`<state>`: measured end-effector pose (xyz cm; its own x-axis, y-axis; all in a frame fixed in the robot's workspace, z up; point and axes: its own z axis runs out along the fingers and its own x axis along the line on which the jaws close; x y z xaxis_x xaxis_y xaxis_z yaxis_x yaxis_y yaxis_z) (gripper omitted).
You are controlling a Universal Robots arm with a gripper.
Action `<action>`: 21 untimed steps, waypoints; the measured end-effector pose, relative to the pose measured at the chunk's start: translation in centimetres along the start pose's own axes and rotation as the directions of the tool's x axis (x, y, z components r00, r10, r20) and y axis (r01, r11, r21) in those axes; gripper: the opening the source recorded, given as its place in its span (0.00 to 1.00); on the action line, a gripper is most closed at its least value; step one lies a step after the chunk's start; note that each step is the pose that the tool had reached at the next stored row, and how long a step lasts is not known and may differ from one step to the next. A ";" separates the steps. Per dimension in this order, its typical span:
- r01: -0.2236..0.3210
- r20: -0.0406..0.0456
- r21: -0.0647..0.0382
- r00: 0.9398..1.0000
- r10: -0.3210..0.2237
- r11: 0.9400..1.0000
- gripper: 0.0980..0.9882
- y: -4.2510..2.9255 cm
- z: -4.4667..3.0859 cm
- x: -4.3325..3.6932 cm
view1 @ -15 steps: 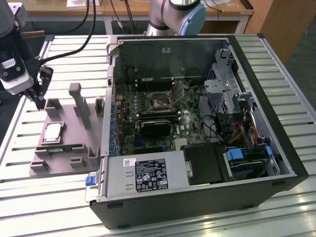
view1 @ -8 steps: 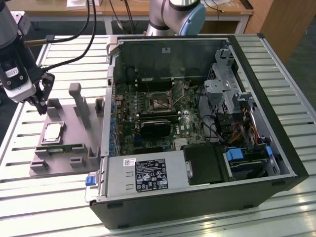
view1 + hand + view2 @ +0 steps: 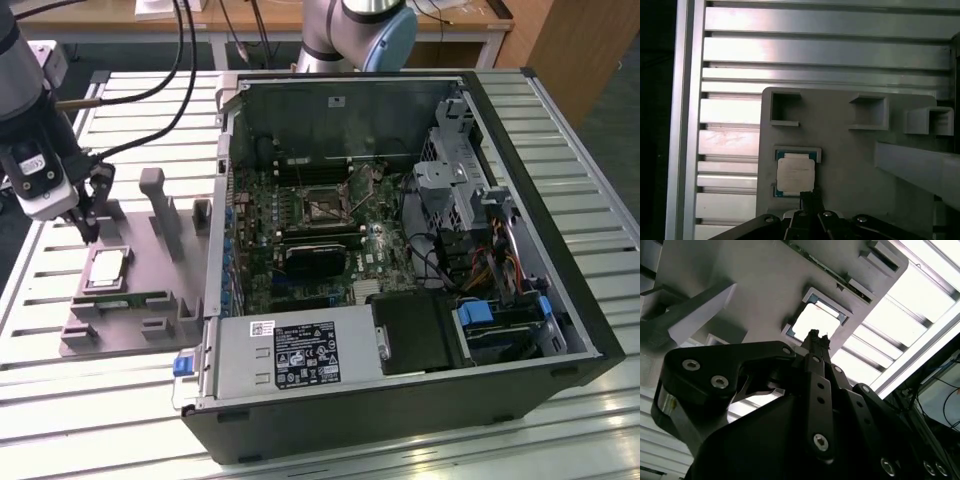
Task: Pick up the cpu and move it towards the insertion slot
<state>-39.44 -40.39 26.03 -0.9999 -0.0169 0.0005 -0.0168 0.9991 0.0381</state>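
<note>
The cpu lies flat in a square recess of the grey tray, at the exterior view's left, beside the open computer case. Its silvery top also shows as the cpu in the second wrist view and the cpu in the first wrist view. My gripper hangs just above the tray by the chip's far edge, with its black fingertips pressed together and nothing between them. The insertion slot, a shiny metal frame with a dark centre, sits on the motherboard inside the case.
A green memory stick lies in the tray in front of the chip. Grey upright posts rise from the tray near the case wall. The case holds a black block, a power supply and drive cages.
</note>
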 end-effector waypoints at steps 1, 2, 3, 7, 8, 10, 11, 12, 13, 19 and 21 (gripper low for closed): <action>0.000 0.000 0.000 1.000 0.000 1.000 0.00 -0.01 0.18 0.01; 0.000 0.000 0.000 1.000 0.000 1.000 0.00 -0.02 0.37 0.02; 0.000 0.000 0.000 1.000 0.000 1.000 0.00 -0.03 0.54 0.03; -0.001 0.000 0.000 1.000 0.001 1.000 0.00 -0.06 1.27 0.10; -0.001 0.000 0.000 1.000 0.001 1.000 0.00 -0.06 1.45 0.13; -0.002 0.000 0.000 1.000 0.002 1.000 0.00 -0.08 1.81 0.20; -0.003 0.000 0.000 1.000 0.003 1.000 0.00 -0.08 1.99 0.24; -0.003 0.000 0.000 1.000 0.003 1.000 0.00 -0.09 2.19 0.29; -0.004 0.000 0.000 1.000 0.004 1.000 0.00 -0.09 2.37 0.33; -0.007 0.000 0.000 1.000 0.007 1.000 0.00 -0.13 3.43 0.51; -0.007 0.000 0.000 1.000 0.007 1.000 0.00 -0.14 3.77 0.56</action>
<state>-40.01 -40.40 22.25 -1.0000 -0.0096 0.0004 -0.0096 0.9992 0.0382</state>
